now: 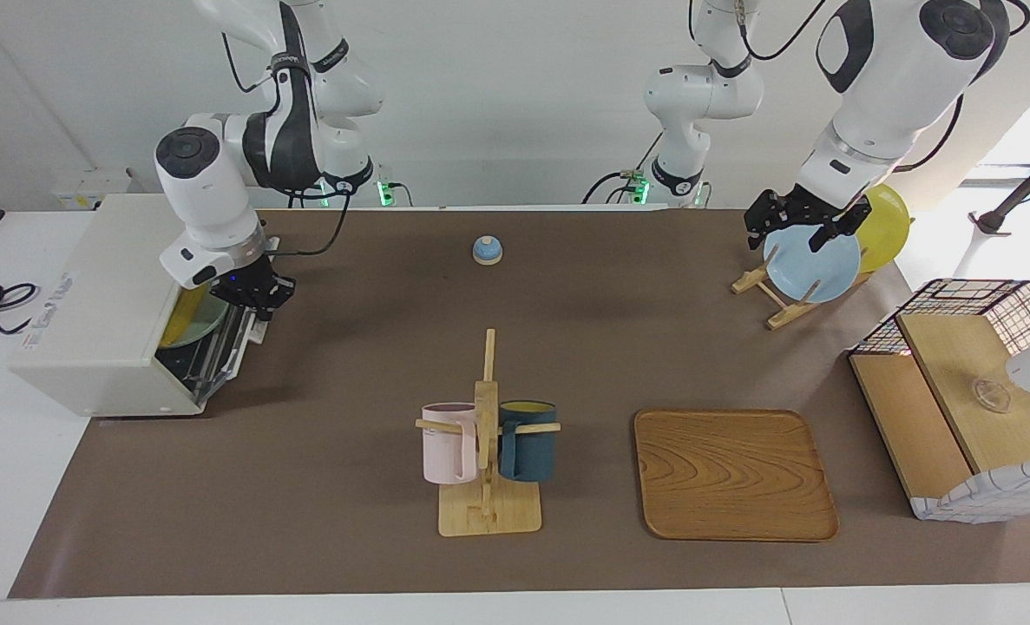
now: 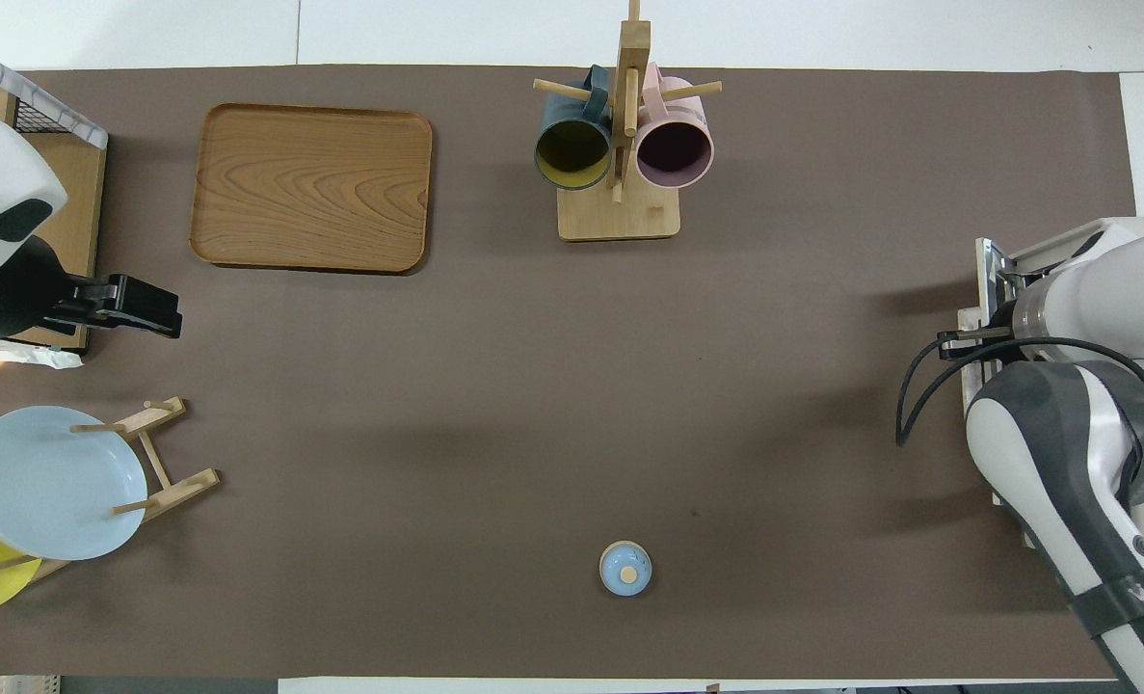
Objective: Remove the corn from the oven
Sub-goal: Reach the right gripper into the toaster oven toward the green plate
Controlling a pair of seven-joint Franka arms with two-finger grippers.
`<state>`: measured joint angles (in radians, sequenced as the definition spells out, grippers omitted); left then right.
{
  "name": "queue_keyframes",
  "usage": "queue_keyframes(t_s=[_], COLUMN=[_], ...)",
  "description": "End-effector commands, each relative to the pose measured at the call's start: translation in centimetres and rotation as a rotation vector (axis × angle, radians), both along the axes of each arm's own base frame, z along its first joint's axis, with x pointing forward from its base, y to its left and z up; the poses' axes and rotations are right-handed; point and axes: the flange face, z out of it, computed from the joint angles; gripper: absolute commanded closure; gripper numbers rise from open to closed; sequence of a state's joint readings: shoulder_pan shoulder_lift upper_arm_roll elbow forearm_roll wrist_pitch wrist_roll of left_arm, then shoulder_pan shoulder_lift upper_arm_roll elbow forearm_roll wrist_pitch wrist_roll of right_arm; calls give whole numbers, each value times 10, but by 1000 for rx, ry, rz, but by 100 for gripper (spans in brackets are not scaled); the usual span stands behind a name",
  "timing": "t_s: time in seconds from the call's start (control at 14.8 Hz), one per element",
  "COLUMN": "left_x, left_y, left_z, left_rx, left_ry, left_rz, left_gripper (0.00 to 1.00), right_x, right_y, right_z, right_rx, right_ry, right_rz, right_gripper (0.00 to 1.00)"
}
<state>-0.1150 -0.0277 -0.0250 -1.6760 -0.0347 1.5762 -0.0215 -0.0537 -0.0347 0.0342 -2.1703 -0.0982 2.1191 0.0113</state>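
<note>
The cream-white oven (image 1: 89,304) stands at the right arm's end of the table, its dark glass door (image 1: 219,347) swung partway down. My right gripper (image 1: 257,302) is shut on the handle at the door's top edge. Inside the opening shows a piece of the yellow corn (image 1: 183,317), lying on a greyish dish; the rest is hidden. In the overhead view the right arm covers most of the oven (image 2: 1053,253), the gripper and the corn. My left gripper (image 1: 794,230) hangs open and empty over the plate rack, and the left arm waits.
A blue plate (image 1: 811,265) and a yellow plate (image 1: 886,221) stand in a wooden rack. A small blue bell (image 1: 487,250) sits near the robots. A mug rack (image 1: 487,434), a wooden tray (image 1: 734,475) and a wire basket (image 1: 957,408) lie farther out.
</note>
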Motion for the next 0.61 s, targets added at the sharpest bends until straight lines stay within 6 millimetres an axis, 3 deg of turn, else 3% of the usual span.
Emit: queue_keyframes(t_s=[0.0,0.54], left_x=[-3,-3], left_y=[2,2], left_z=[5,5], left_rx=[16,16], left_ry=[-4,-4], left_rz=[-1,-1], left_gripper=[0,0], right_x=[2,-12], right_y=[-25,-18], right_z=[-36,-77], right_rx=[-16,-2], right_ry=[11,-35], right_rz=[-22,-5], right_gripper=[100,100])
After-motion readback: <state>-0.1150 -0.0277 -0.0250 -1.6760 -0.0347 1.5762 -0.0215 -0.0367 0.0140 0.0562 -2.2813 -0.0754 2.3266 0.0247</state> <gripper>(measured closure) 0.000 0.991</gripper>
